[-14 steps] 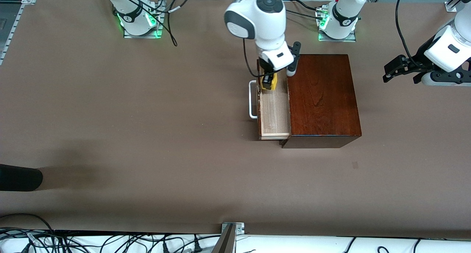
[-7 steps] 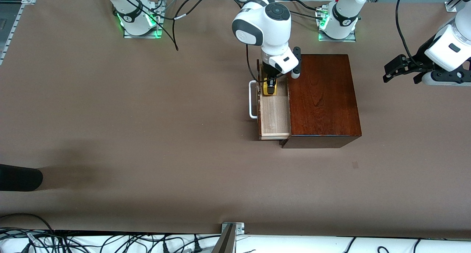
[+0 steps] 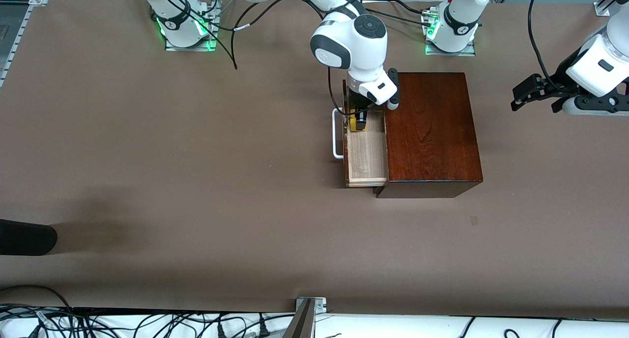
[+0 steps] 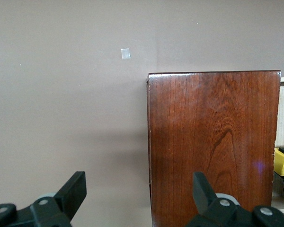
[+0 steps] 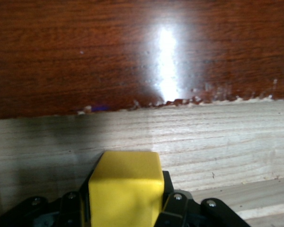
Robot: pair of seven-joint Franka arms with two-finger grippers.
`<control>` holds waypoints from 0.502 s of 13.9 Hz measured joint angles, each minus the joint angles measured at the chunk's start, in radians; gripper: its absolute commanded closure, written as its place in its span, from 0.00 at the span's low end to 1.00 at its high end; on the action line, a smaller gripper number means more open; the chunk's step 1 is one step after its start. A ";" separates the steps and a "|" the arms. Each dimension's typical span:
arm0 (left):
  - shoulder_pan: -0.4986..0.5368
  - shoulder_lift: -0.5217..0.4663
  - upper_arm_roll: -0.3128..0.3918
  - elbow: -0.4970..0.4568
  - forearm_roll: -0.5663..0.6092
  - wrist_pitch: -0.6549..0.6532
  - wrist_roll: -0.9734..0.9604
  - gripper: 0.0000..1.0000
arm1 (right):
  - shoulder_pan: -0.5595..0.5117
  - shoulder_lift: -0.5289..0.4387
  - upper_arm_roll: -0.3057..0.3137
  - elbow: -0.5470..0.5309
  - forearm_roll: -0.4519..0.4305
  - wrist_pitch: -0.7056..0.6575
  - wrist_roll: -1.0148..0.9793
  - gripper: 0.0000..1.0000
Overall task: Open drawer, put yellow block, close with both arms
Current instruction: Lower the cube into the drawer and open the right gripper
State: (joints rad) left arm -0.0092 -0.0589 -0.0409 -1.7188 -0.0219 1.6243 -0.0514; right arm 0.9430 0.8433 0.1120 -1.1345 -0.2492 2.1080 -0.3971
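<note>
You have the box (image 3: 432,131) on the worktop (image 3: 196,181) with its drawer (image 3: 366,161) pulled out toward the right arm's end, the right gripper (image 3: 360,122) down inside the drawer with the block (image 3: 355,124), and the left gripper (image 3: 533,93) waiting over the worktop at the left arm's end.

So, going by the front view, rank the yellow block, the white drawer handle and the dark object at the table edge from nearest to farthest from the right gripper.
1. Yellow block: held in the right gripper, over the open drawer.
2. White handle: on the drawer front, beside the block.
3. Dark object: at the right arm's end of the table, nearer the camera.
</note>
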 measured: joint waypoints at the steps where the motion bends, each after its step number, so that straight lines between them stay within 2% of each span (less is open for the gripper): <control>1: -0.001 0.000 0.000 0.000 0.000 0.000 0.000 0.00 | -0.001 0.000 -0.001 0.000 0.000 0.003 -0.005 0.00; 7: -0.002 0.003 0.000 0.000 0.000 -0.007 0.000 0.00 | -0.012 -0.007 -0.008 0.031 0.000 -0.002 -0.019 0.00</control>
State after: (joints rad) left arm -0.0116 -0.0561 -0.0410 -1.7188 -0.0219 1.6178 -0.0514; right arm 0.9309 0.8366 0.1042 -1.1038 -0.2493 2.1057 -0.4158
